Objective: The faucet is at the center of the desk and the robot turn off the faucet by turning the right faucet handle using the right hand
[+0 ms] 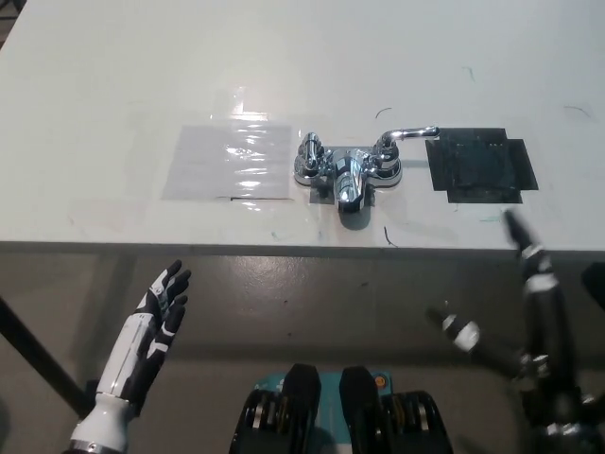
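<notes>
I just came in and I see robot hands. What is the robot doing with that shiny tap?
Nothing is being touched yet. A chrome faucet sits in the middle of a white desk, its right handle sticking out sideways towards a dark patch. The robot's black right hand is raised below the desk edge, fingers apart, not yet at the handle. Its white left hand rests open at the lower left.

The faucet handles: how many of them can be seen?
2. The left handle sits beside the spout, pointing toward the robot; the right handle on the other side points right.
</notes>
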Action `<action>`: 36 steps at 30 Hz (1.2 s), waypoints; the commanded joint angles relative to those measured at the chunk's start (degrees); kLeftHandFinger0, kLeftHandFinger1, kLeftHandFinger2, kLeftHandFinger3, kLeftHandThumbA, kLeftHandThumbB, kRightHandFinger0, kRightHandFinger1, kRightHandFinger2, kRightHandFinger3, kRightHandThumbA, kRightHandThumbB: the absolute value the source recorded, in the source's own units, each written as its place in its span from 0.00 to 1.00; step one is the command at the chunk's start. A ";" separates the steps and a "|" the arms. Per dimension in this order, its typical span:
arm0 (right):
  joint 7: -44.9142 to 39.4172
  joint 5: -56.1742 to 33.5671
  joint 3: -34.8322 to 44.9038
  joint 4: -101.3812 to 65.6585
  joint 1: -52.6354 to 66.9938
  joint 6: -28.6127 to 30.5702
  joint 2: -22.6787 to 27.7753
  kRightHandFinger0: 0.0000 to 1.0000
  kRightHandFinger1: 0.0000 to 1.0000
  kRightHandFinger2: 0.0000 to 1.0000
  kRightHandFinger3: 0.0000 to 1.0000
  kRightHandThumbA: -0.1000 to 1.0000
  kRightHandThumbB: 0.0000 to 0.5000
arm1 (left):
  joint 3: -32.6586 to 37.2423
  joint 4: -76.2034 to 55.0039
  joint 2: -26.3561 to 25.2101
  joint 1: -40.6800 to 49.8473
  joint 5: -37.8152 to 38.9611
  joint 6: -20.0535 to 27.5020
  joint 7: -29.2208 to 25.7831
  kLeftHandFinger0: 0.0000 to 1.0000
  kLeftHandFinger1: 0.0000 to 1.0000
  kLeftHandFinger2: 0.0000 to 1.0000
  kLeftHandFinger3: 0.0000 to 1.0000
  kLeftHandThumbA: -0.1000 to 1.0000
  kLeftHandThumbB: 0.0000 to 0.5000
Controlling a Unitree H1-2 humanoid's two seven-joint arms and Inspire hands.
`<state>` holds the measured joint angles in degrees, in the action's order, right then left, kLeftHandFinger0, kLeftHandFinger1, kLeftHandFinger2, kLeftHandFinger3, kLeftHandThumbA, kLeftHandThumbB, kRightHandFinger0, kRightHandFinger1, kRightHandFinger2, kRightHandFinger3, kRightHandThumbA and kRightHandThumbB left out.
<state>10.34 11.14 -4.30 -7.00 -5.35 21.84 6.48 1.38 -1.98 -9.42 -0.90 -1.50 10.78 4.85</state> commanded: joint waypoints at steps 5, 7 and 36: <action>-7.09 -11.16 5.75 -1.94 -14.31 -8.41 8.77 1.00 1.00 1.00 1.00 1.00 0.51 | 0.54 -1.93 -0.23 -1.39 -0.44 2.73 0.74 1.00 1.00 1.00 1.00 0.92 0.39; -9.88 -14.75 6.58 0.80 -18.79 -12.45 11.65 1.00 1.00 1.00 1.00 1.00 0.56 | 0.77 -1.96 -0.20 -1.40 -0.71 3.05 0.77 1.00 1.00 1.00 1.00 0.93 0.39; -39.42 -20.42 2.43 69.60 -64.61 -18.60 13.81 1.00 1.00 1.00 1.00 1.00 0.64 | 1.34 -2.34 -0.17 -0.42 -0.28 2.71 0.94 1.00 1.00 1.00 1.00 0.92 0.42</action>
<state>-24.07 -10.42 -0.91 58.28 -64.04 0.14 20.24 2.70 -2.18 -9.28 -1.10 -1.65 11.47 5.26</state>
